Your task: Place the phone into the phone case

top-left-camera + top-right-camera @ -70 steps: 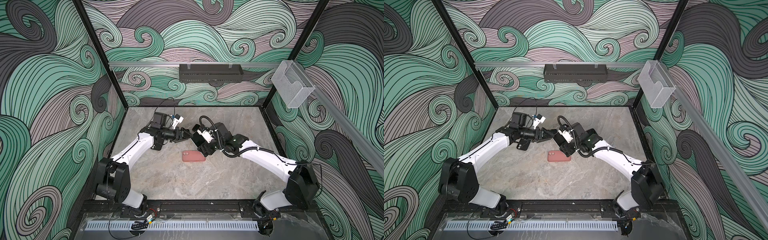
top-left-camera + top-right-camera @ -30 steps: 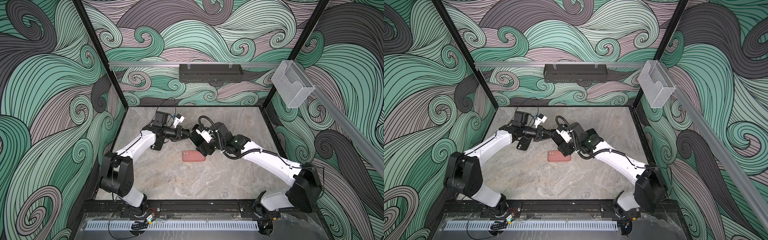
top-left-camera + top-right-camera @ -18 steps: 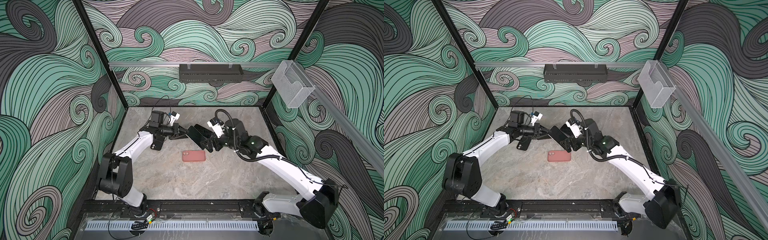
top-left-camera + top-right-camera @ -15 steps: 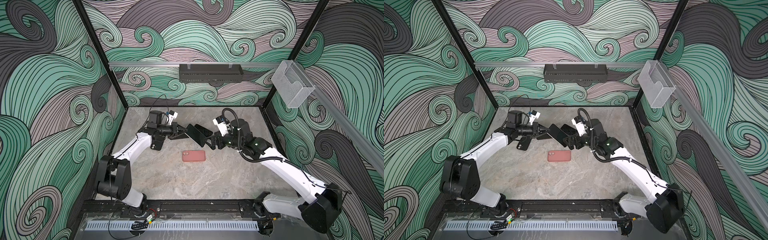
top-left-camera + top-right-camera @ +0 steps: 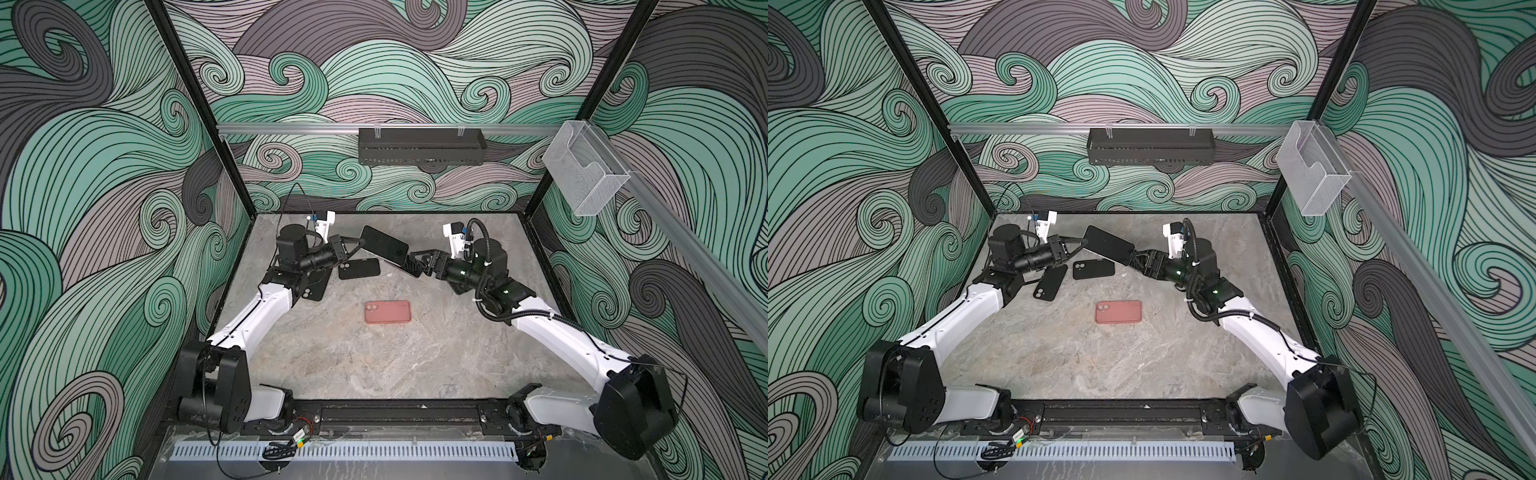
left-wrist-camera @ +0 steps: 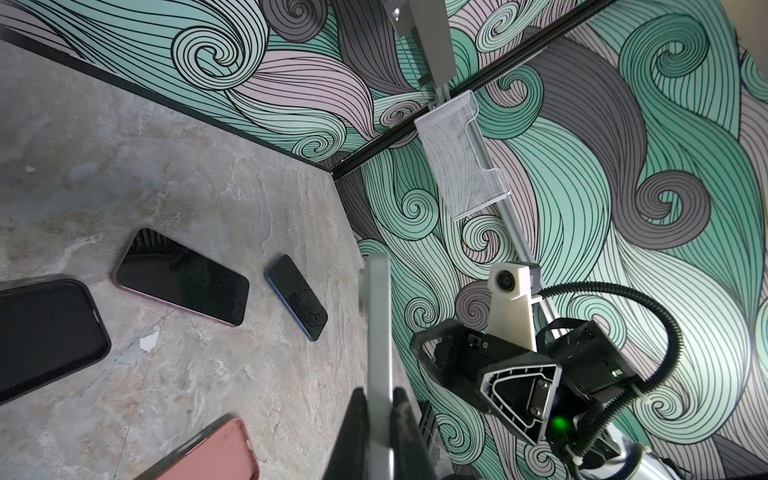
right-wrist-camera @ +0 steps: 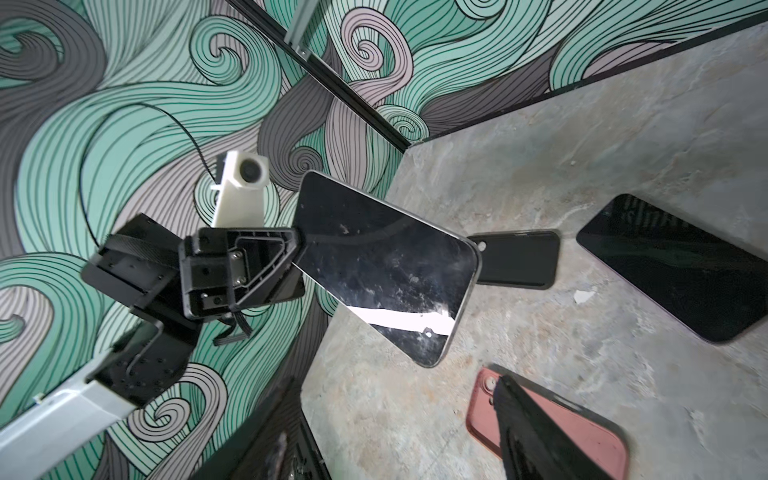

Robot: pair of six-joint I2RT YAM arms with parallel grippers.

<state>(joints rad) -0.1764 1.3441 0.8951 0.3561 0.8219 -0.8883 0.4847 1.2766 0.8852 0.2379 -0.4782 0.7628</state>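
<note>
- Both top views: left gripper (image 5: 356,244) (image 5: 1077,245) is clamped on one short end of the phone (image 5: 382,249) (image 5: 1106,245).
- The phone is off the table (image 5: 353,365), tilted, near the back middle.
- Right gripper (image 5: 412,262) (image 5: 1133,259) sits just beside the phone's other end. Whether they touch, cannot tell from here.
- Pink case (image 5: 387,311) (image 5: 1118,311) lies flat mid-table, nearer the front than the phone, apart from both grippers.
- A black case (image 5: 359,268) lies below the held phone. A second black case (image 5: 318,286) is partly under the left arm.
- Left wrist view: the phone (image 6: 377,324) shows edge-on, pinched between the two fingers.
- The right gripper is beyond the phone's far end with a gap between them.
- Two other phones lie screen-up on the table, one purple-edged (image 6: 183,276) and one blue-edged (image 6: 297,297).
- A corner of the pink case (image 6: 212,453) shows near the fingers.
- Right wrist view: the phone's screen (image 7: 386,274) faces this camera, with the left gripper (image 7: 297,249) on its far end.
- The right gripper's fingers (image 7: 528,428) stand wide apart with nothing between them.
- The pink case (image 7: 582,436) is partly behind one finger. A black case (image 7: 515,257) lies behind the phone.
</note>
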